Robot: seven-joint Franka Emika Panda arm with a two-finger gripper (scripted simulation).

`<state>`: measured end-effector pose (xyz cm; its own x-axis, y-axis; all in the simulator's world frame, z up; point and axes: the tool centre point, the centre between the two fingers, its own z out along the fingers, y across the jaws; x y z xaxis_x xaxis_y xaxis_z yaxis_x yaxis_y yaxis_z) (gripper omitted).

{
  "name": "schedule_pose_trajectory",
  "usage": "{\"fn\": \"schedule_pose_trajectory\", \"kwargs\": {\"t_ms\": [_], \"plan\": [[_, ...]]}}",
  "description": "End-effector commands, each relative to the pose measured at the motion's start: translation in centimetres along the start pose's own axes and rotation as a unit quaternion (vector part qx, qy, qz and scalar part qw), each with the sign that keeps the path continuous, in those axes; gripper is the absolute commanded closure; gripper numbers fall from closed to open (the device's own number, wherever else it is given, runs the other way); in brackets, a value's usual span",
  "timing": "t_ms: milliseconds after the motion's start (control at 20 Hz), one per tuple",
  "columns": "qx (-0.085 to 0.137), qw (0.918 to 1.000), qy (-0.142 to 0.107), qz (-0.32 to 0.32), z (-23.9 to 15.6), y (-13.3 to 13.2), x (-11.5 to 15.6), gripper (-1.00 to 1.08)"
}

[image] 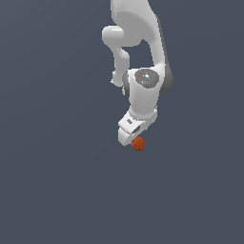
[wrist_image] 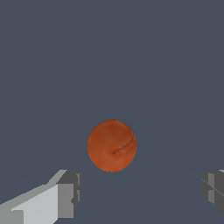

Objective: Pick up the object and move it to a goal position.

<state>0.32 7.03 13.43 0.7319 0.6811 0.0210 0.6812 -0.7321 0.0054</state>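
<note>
Gripper (wrist_image: 140, 192) spread wide, holding nothing; one fingertip (wrist_image: 68, 194) low left and the other at the right edge of the wrist view, ball (wrist_image: 112, 145) between and beyond them, not touching. In exterior view, ball (image: 138, 143) just below centre frame, right at the gripper (image: 129, 136) tip on dark grey floor (image: 47, 190). Looks like pre-grasp approach, pick not yet made. Next: descend to bracket ball between pads, close, lift. No goal marker visible

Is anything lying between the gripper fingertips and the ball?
No. The wrist view shows only bare grey ground between the fingertips and the orange-red ball.
</note>
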Motion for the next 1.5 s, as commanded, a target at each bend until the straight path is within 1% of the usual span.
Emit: {"fn": "schedule_pose_trajectory", "kwargs": {"t_ms": [0,150,300,550,750,950,1100,1300,1450], "plan": [[0.0,0.9992,-0.002,-0.039,0.5,-0.2,0.0,-0.92],[0.001,0.9964,-0.004,-0.084,1.1,-0.5,0.0,-0.92],[0.001,0.9915,-0.005,-0.13,1.7,-0.8,0.0,-0.92],[0.003,0.9798,-0.008,-0.2,2.5,-1.3,0.0,-0.92],[0.004,0.9701,-0.008,-0.242,3.1,-1.5,0.0,-0.92],[0.005,0.9621,-0.009,-0.273,3.4,-1.8,0.0,-0.92],[0.005,0.9578,-0.009,-0.287,3.6,-1.9,0.0,-0.92],[0.006,0.9551,-0.009,-0.296,3.7,-1.9,0.0,-0.92],[0.006,0.9557,-0.009,-0.294,3.7,-1.9,-0.1,-0.92]]}}
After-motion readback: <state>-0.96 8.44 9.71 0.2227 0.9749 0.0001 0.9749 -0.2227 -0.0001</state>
